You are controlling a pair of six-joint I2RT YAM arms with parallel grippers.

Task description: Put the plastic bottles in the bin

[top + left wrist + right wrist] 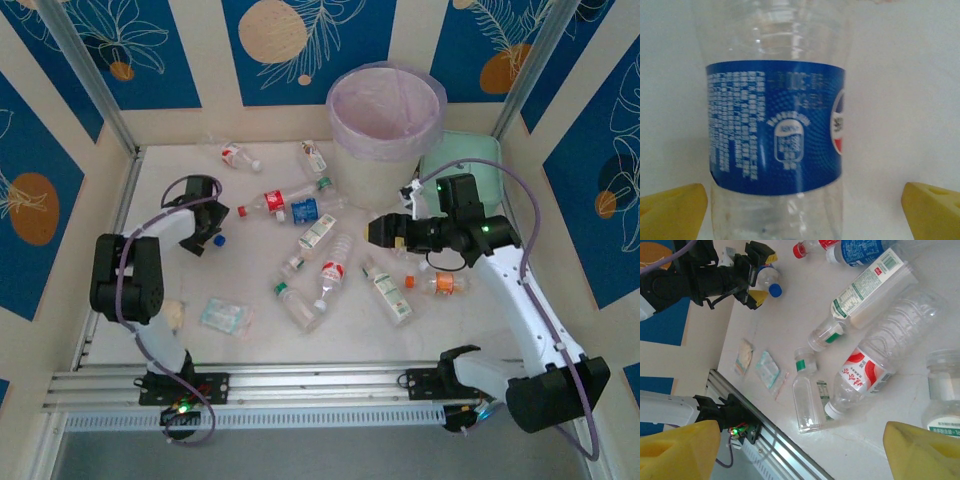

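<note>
Left gripper [802, 210] wide open, fingers either side of 1 blue-label bottle [775, 125], well apart from bin [372, 172]. Close centred on the label; thin plastic likely slips. Right gripper [378, 232] open, empty.

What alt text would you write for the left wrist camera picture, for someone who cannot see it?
A clear plastic bottle with a blue label is seen close up in the centre, against a white surface. The yellow fingertips of the left gripper show at the bottom corners, wide apart, either side of the bottle.
</note>
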